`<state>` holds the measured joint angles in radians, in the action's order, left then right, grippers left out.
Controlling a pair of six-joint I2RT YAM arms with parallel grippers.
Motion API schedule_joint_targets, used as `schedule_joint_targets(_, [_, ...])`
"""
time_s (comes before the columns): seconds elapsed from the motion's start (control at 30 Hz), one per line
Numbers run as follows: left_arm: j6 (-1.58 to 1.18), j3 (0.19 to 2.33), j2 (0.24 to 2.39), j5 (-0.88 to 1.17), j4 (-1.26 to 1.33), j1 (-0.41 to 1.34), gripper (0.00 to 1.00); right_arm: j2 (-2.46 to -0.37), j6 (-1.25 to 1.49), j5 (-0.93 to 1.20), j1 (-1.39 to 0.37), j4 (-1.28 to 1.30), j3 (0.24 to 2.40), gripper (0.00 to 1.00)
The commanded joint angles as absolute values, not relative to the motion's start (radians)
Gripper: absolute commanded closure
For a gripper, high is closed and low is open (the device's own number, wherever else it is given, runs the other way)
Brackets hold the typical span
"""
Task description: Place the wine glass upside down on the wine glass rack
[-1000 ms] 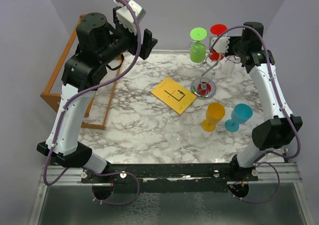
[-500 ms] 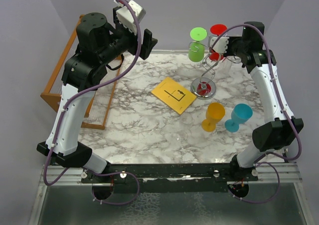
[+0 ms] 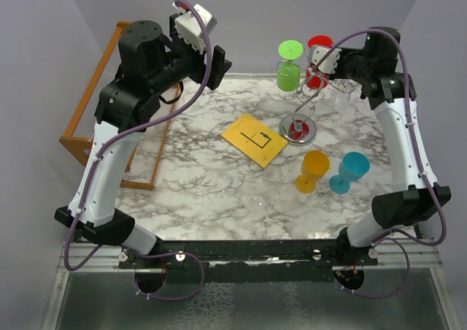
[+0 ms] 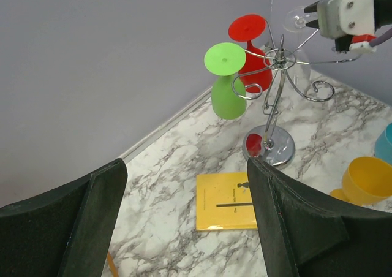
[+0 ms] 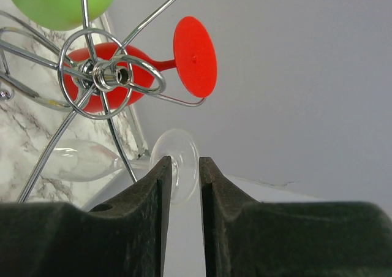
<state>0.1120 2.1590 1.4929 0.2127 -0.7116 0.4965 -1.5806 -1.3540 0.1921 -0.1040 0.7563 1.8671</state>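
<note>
The silver wire wine glass rack [image 3: 298,129] stands at the back right of the marble table, with a green glass [image 3: 290,73] and a red glass [image 3: 319,45] hanging upside down on it. A clear wine glass [image 5: 79,160] hangs bowl-down from a wire arm of the rack [image 5: 107,75], and it also shows in the left wrist view [image 4: 297,18]. My right gripper [image 5: 185,166] is at the glass's round foot with its jaws a narrow gap apart, not clamped on it. My left gripper [image 4: 187,163] is open and empty, raised at the back left.
A yellow glass [image 3: 314,169] and a blue glass [image 3: 350,171] stand upright on the table in front of the rack. A yellow book [image 3: 255,139] lies left of the rack's base. An orange-brown wooden slatted rack [image 3: 87,125] lies at the table's left edge.
My right arm has risen and its gripper has shifted slightly up and back at the rack's top. My left arm has shifted a little. The glasses and the book have not moved.
</note>
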Motion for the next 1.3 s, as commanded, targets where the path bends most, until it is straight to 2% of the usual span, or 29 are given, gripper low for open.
schedule_joint_targets(0.0, [0.118,2.134,1.468,0.227,-0.688,0.489,0.18,-1.53,-1.278,0.276,-0.109,0.792,1.905,0.75])
schedule_joint_targets(0.23, [0.118,2.054,1.457,0.247,-0.671,0.489,0.18,-1.458,-1.138,0.306,-0.108,0.802,1.885,0.71])
schedule_joint_targets(0.47, [0.132,1.923,1.46,0.41,-0.679,0.497,0.18,-1.356,-0.934,0.251,-0.109,0.792,1.782,0.57])
schedule_joint_targets(0.7, [0.281,1.87,1.505,0.472,-0.792,0.637,0.18,-1.256,-0.808,0.221,-0.109,0.809,1.677,0.52])
schedule_joint_targets(0.87, [0.407,1.853,1.552,0.467,-0.898,0.755,0.18,-1.178,-0.702,0.271,-0.109,0.799,1.619,0.49])
schedule_joint_targets(1.07, [0.494,1.88,1.615,0.47,-0.988,0.836,0.18,-1.107,-0.623,0.43,-0.096,0.814,1.572,0.47])
schedule_joint_targets(1.27, [0.549,1.882,1.659,0.452,-1.036,0.907,0.18,-1.076,-0.547,0.535,-0.026,0.796,1.554,0.36])
